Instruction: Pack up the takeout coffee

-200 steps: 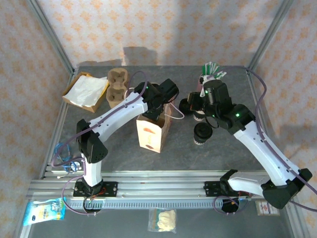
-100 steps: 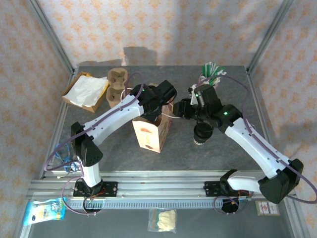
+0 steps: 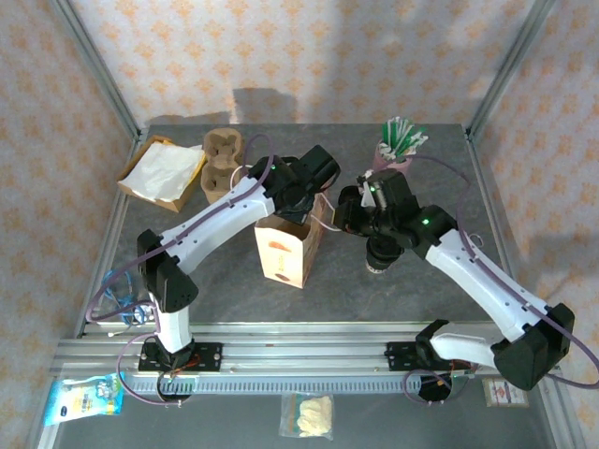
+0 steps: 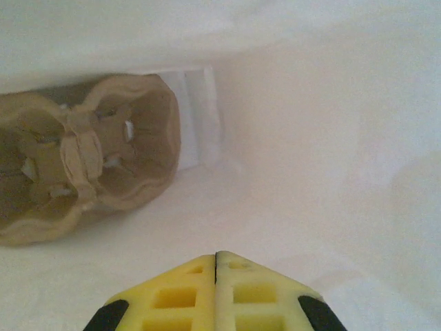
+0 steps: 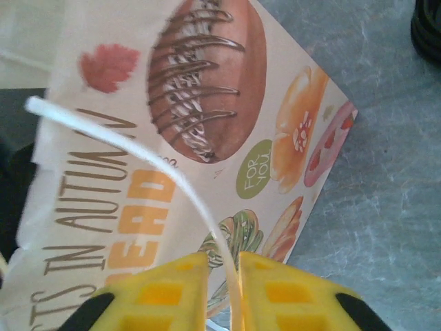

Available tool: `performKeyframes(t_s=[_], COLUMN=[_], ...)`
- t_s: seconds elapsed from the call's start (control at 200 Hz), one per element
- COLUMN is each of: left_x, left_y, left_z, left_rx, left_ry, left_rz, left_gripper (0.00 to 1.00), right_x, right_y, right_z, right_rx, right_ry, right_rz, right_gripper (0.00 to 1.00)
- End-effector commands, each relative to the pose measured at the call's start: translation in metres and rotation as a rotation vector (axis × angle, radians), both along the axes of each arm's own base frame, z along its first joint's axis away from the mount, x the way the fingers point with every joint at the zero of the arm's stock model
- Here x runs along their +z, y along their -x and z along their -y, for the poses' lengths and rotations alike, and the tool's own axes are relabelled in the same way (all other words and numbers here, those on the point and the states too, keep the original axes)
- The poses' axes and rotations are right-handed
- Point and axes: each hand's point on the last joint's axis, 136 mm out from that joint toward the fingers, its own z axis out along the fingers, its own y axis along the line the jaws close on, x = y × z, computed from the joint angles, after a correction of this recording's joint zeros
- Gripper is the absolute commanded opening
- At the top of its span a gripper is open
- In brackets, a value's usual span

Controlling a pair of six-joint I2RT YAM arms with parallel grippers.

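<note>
Right gripper [image 5: 222, 265] has swung away from the cups and over to the paper bag [image 3: 285, 254]. Now it's nipped onto the bag's white handle [image 5: 138, 148], with the loop threaded between nearly closed fingers. Left gripper [image 4: 216, 258] stays clenched inside the bag, empty as far as I can tell, with a cup carrier [image 4: 89, 172] deeper in. Looks like they're holding the mouth open. Takeout coffee [image 3: 376, 262] stands just right of the bag, half covered by the right arm. How firm that pinch is, hard to judge.
</note>
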Motion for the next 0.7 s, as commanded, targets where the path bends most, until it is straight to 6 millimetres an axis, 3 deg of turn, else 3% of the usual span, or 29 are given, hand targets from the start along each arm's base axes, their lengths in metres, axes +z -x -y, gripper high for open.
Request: performKeyframes(t_s=[0.0, 0.07, 0.36, 0.38, 0.51, 0.696], left_x=[-0.004, -0.007, -0.022, -0.033, -0.043, -0.046], left_y=[0.006, 0.009, 0.01, 0.008, 0.01, 0.016], left_z=[0.01, 0.013, 0.027, 0.028, 0.017, -0.017], left_rx=[0.018, 0.029, 0.062, 0.064, 0.089, 0.123], left_ry=[0.01, 0.015, 0.045, 0.021, -0.049, -0.178], left_rz=[-0.015, -0.021, -0.046, -0.062, -0.083, -0.091], left_gripper=[0.0, 0.0, 0.0, 0.0, 0.0, 0.0], right_x=[0.007, 0.009, 0.023, 0.024, 0.028, 0.037], right_y=[-0.001, -0.001, 0.001, 0.002, 0.003, 0.004], right_z=[0.001, 0.002, 0.013, 0.013, 0.017, 0.026], right_rx=[-0.006, -0.004, -0.027, -0.028, -0.031, -0.063], right_ry=[-0.015, -0.012, 0.006, 0.007, 0.015, 0.032], right_rz=[0.028, 0.034, 0.086, 0.088, 0.1, 0.133], right_gripper=[0.08, 0.0, 0.0, 0.0, 0.0, 0.0])
